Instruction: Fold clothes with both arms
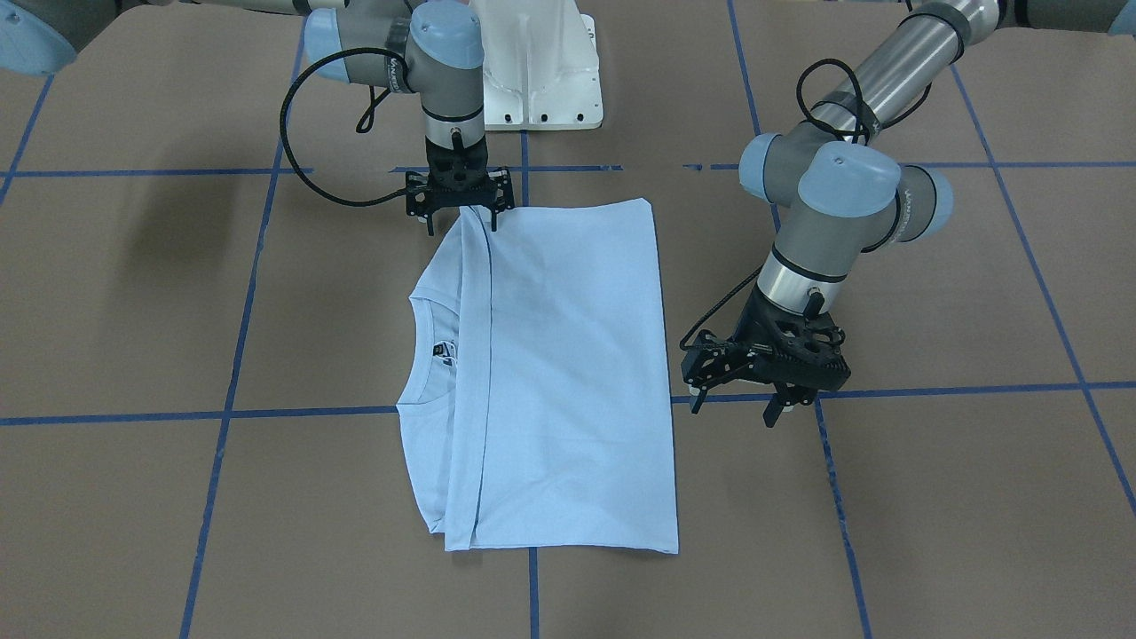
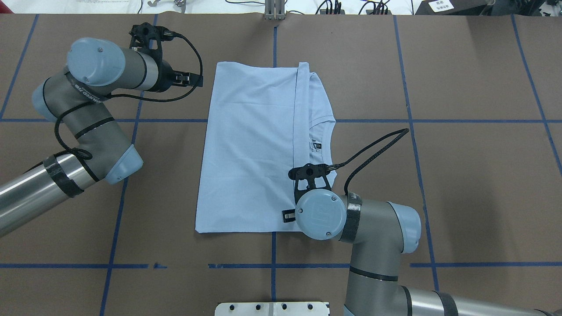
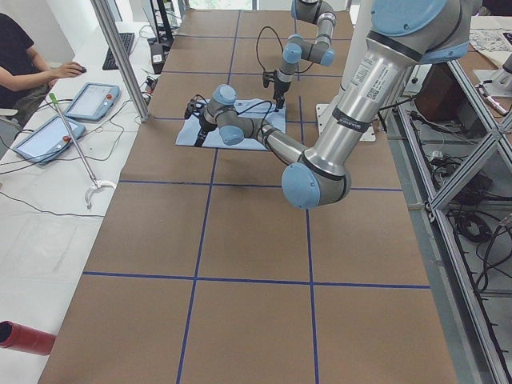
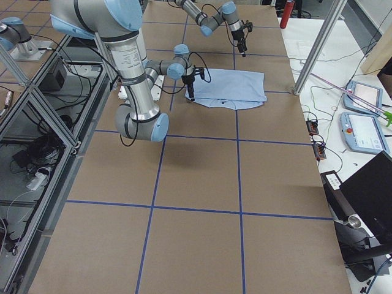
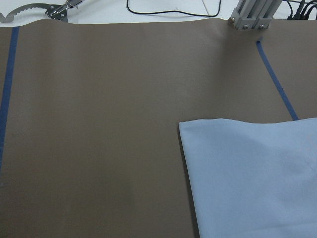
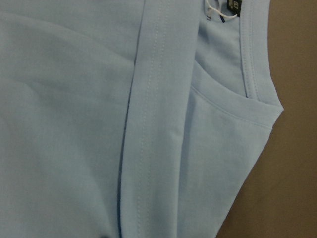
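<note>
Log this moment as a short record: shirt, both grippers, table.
shirt: light blue, flat, folded in half; hem lies beside collar; neck label showing
left gripper: open, empty, beside the shirt's folded edge, apart from it
right gripper: open, at the hem's end on the robot-side edge; contact unclear
table: brown, blue tape grid

Not much to read here. White lettering (image 2: pixel 85 91) runs along a dark band on the left arm (image 2: pixel 99 136), too small to make out. The right arm (image 2: pixel 377 228) has a blue joint cap (image 2: pixel 320 215) with an embossed logo, letters unclear. On the T-shirt (image 2: pixel 250 145), the dark neck label (image 2: pixel 316 145) shows white print, illegible in every view.
</note>
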`<state>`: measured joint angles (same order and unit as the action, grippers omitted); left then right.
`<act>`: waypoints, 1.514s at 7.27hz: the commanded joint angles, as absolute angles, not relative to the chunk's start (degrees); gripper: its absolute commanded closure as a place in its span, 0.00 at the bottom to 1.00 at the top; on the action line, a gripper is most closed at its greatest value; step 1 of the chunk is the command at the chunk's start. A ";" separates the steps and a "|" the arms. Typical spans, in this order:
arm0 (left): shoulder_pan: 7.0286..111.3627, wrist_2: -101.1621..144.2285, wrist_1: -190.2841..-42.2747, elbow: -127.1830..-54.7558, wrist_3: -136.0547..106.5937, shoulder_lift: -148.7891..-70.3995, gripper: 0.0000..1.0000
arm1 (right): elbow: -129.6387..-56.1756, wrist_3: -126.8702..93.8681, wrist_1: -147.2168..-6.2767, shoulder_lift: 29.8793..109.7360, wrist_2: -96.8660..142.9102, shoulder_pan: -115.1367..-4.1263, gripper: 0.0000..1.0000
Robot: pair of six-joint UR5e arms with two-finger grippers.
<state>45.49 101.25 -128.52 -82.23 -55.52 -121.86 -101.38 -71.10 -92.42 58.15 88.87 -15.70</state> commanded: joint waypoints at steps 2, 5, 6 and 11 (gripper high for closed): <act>45.26 101.25 -128.85 -82.18 -55.55 -122.08 0.00 | -101.51 -68.48 -95.61 58.18 89.12 -15.91 0.00; 45.09 101.34 -128.94 -82.27 -55.63 -122.34 0.00 | -101.86 -67.07 -95.89 58.88 90.09 -17.57 0.00; 44.91 101.34 -128.94 -82.35 -55.63 -122.43 0.00 | -102.21 -66.63 -95.89 59.93 90.17 -18.10 0.00; 44.12 101.34 -129.02 -82.44 -55.46 -122.61 0.00 | -109.33 -63.37 -96.59 65.93 91.84 -20.73 0.00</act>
<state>44.15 101.34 -129.02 -82.42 -55.56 -122.66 -108.84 -63.51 -96.61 66.27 91.40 -19.86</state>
